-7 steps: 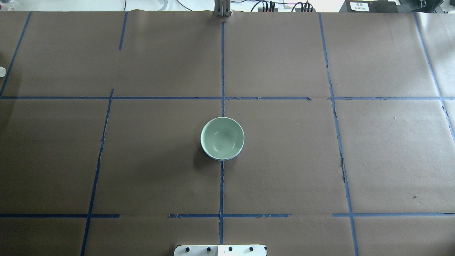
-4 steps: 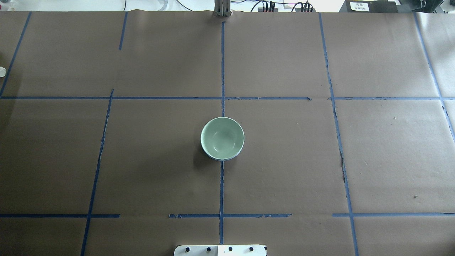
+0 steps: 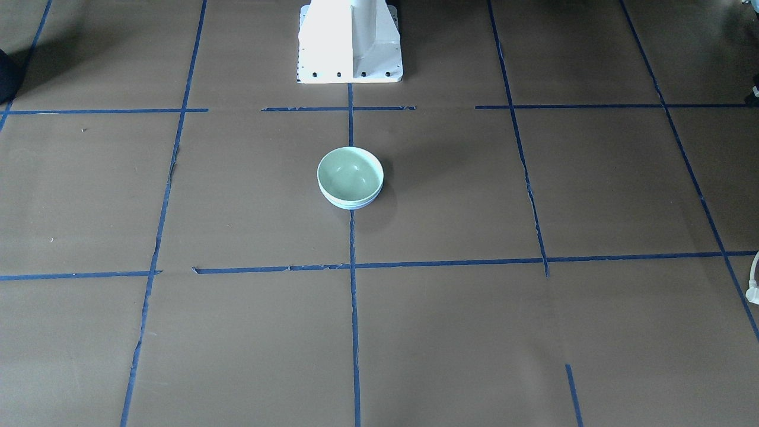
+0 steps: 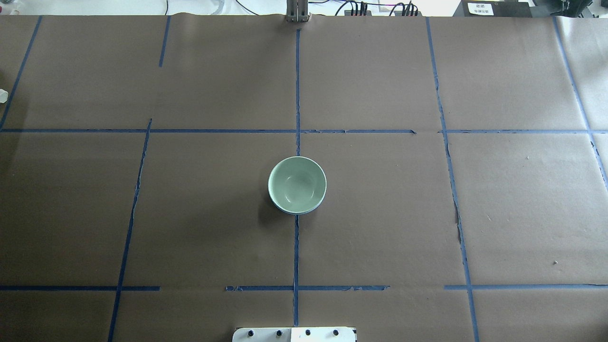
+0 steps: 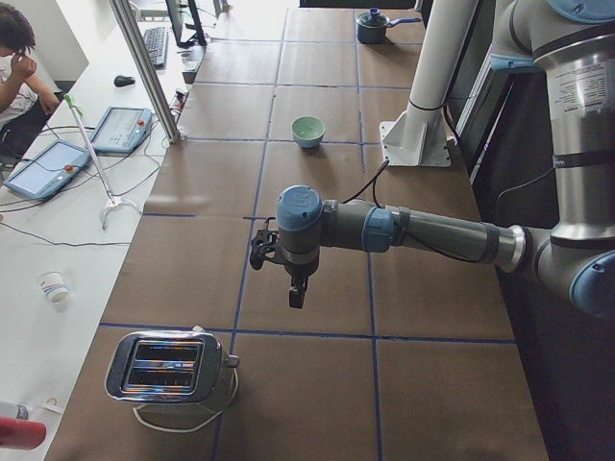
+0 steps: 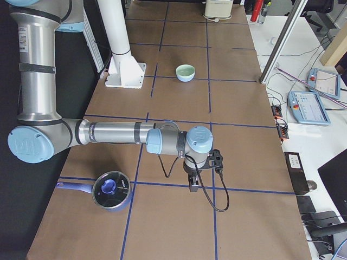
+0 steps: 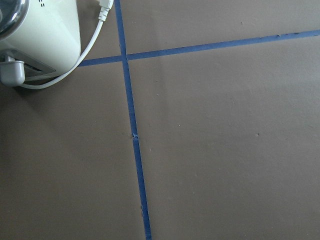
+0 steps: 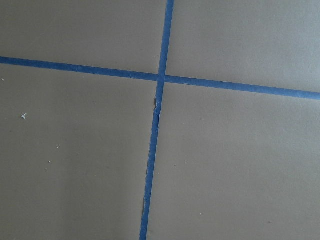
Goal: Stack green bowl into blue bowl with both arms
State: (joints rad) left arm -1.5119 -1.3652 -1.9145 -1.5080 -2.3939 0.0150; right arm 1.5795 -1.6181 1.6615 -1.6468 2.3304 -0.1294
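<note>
The green bowl (image 4: 297,183) sits nested inside the blue bowl (image 4: 289,211) at the table's middle; only a thin blue rim shows under it. The stack also shows in the front-facing view: green bowl (image 3: 350,172), blue bowl (image 3: 351,206). No arm touches it. My left gripper (image 5: 298,293) shows only in the exterior left view, hanging above the table far from the bowls. My right gripper (image 6: 193,187) shows only in the exterior right view, also far from them. I cannot tell if either is open or shut. The right wrist view shows only brown paper and blue tape.
A toaster (image 5: 168,365) with a white cable stands near the left arm's end of the table and shows in the left wrist view (image 7: 35,40). A pot with a blue-knobbed lid (image 6: 111,189) stands near the right arm. The white pedestal (image 3: 350,41) stands behind the bowls.
</note>
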